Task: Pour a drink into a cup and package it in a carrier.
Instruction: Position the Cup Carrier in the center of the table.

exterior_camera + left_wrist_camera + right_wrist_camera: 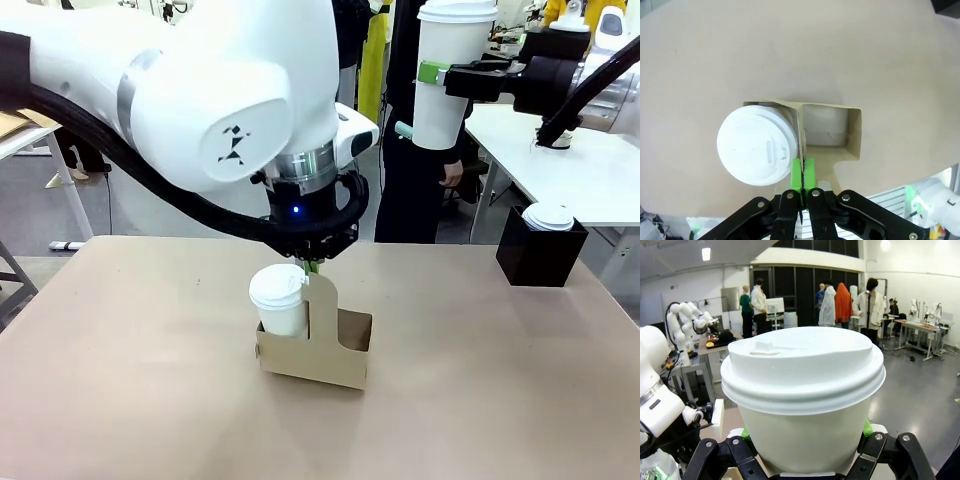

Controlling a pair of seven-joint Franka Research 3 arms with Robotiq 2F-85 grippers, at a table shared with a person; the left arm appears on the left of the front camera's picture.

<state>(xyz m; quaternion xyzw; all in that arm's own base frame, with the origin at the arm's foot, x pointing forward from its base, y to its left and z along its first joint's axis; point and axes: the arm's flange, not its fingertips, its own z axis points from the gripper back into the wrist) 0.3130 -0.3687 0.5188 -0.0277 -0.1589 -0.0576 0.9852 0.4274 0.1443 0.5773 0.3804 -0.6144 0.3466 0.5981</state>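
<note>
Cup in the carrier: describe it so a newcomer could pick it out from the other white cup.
On the tan table, find the brown cardboard carrier at the centre, its handle pinched by the left gripper. The lidded white cup stands in its left slot; the other cup hangs high in the right gripper.

The cup [279, 298] sits in the left slot of the carrier [315, 365]; a box [540, 258] stands farther back, right.

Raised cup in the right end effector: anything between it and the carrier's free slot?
The free slot itself is empty. But the left end effector clamps the handle of the carrier right beside it, and that arm's wrist hangs over the carrier, so the raised cup likely has a crowded descent.
</note>
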